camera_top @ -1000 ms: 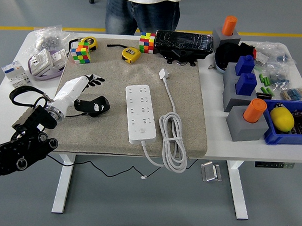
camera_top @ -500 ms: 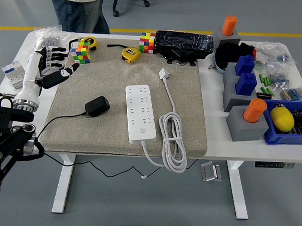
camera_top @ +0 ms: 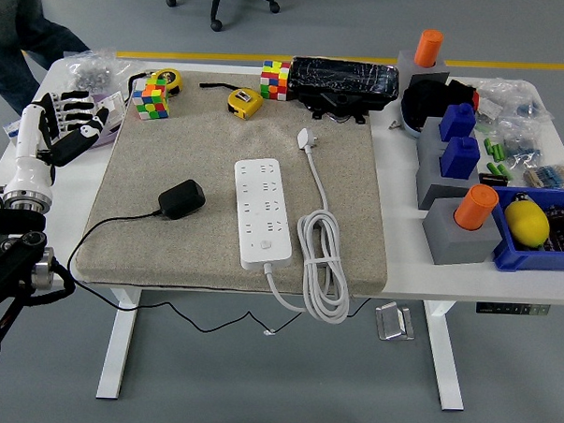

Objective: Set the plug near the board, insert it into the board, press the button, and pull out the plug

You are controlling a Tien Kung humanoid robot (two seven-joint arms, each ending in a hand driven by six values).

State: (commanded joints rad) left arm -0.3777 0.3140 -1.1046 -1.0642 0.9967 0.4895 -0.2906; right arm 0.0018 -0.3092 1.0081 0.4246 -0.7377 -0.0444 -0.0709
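A black plug adapter (camera_top: pixel 180 199) lies on the beige mat (camera_top: pixel 168 253), left of the white power strip (camera_top: pixel 262 212), its thin black cable running off the mat's front left edge. The strip's own white plug (camera_top: pixel 307 139) and coiled cord (camera_top: pixel 324 260) lie to the strip's right. My left hand (camera_top: pixel 66 125) hovers at the table's far left edge, well away from the adapter, fingers spread and holding nothing. The right hand is out of sight but for a fingertip at the bottom right corner.
Rubik's cubes (camera_top: pixel 148 102) (camera_top: pixel 276 80), yellow tape measures (camera_top: pixel 244 101) and a black wrapped box (camera_top: pixel 346 79) line the mat's far edge. Grey blocks with blue and orange pegs (camera_top: pixel 461 191) and a blue bin (camera_top: pixel 543 232) crowd the right. A person's leg (camera_top: pixel 18 41) is at top left.
My left hand left the adapter on the mat, rose and pulled back to the table's far left. The person walked from the top centre to the top left corner.
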